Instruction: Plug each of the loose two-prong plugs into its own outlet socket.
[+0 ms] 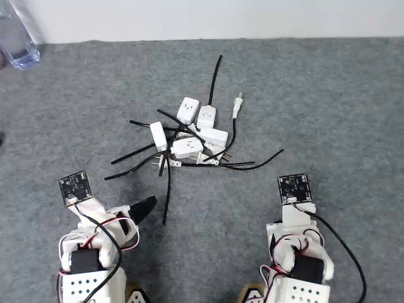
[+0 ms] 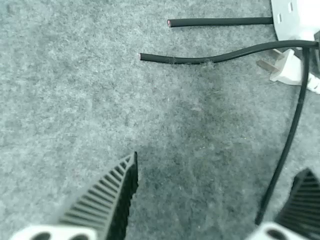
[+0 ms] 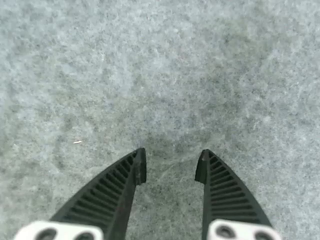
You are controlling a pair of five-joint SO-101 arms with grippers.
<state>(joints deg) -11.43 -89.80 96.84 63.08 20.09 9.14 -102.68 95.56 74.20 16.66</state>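
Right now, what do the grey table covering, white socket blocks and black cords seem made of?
Grey table covering: probably felt or short carpet, matte, with a fuzzy speckled nap. White socket blocks: likely moulded plastic, smooth, slightly glossy. Black cords: apparently rubber or vinyl sheathing, smooth and bendy.

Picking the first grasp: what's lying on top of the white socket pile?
Thin black cords cross over the white sockets. Grey carpet surrounds the pile. Whatever lies beneath the sockets is covered.
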